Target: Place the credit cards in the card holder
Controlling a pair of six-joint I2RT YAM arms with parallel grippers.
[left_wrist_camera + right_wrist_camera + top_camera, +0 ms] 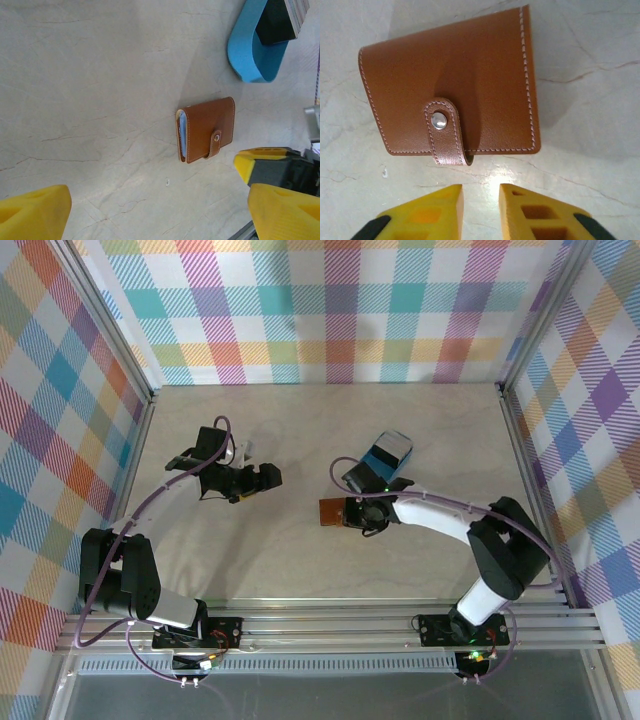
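On the pale surface (300, 570), just ahead of the right pincer (481, 192) (its yellow fingers (535, 215) almost together, clamping nothing), the brown card holder (450, 85) lay flat with its tab snapped shut, while the left pincer (152, 192) hung apart from it, fingers spread wide.

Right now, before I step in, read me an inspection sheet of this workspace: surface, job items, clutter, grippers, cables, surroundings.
Surface: pale veined tabletop, flat.
Job's things: brown card holder lies flat, closed, tab snapped. What looks like a card stack sits at the blue tray, but it is hard to confirm.
Clutter: blue tray beyond the card holder, with a black block in it.
Grippers: left gripper open, apart from the card holder. Right gripper nearly closed with nothing between the jaws, just short of the tab edge.
Cables: purple cable arcs along the left arm.
Surroundings: checked walls, aluminium frame.
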